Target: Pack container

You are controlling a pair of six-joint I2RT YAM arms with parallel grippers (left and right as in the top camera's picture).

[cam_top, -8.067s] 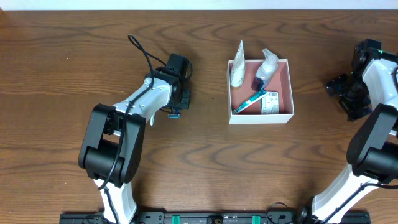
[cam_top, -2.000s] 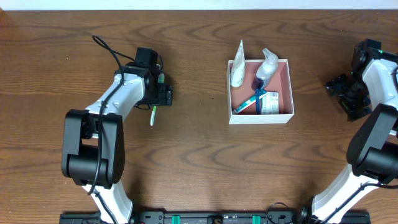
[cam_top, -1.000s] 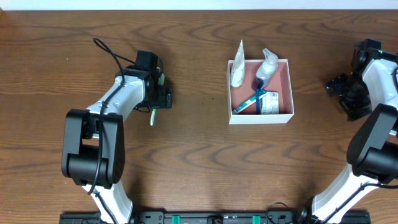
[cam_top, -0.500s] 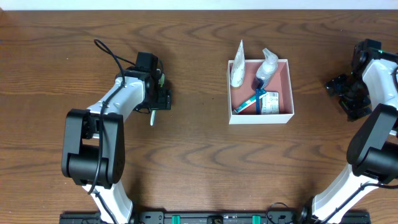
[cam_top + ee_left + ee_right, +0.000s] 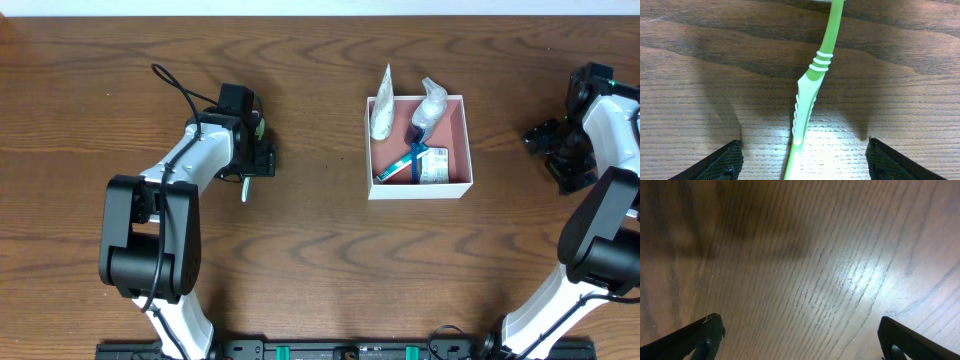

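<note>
A green and white toothbrush (image 5: 807,95) lies flat on the wooden table; in the overhead view its pale end (image 5: 244,187) shows below the left gripper and a green part above it. My left gripper (image 5: 802,159) is low over it and open, one finger on each side of the handle, neither touching. The container (image 5: 418,191), a white-walled square box with a pink inside, sits right of centre. It holds a white tube (image 5: 381,108) leaning over its upper left corner, a small bottle (image 5: 430,104), a blue toothbrush (image 5: 404,161) and a small packet (image 5: 434,166). My right gripper (image 5: 800,330) is open over bare wood.
The right arm (image 5: 585,130) stays at the table's far right edge, well away from the container. Bare wood separates the left gripper (image 5: 256,158) from the box. A black cable (image 5: 180,88) loops behind the left wrist.
Since the earliest frame the left arm has swung left to stand over the green toothbrush. Over the last second it has barely shifted. The right arm is unchanged, but a dark blue toothbrush has been added to the container.
</note>
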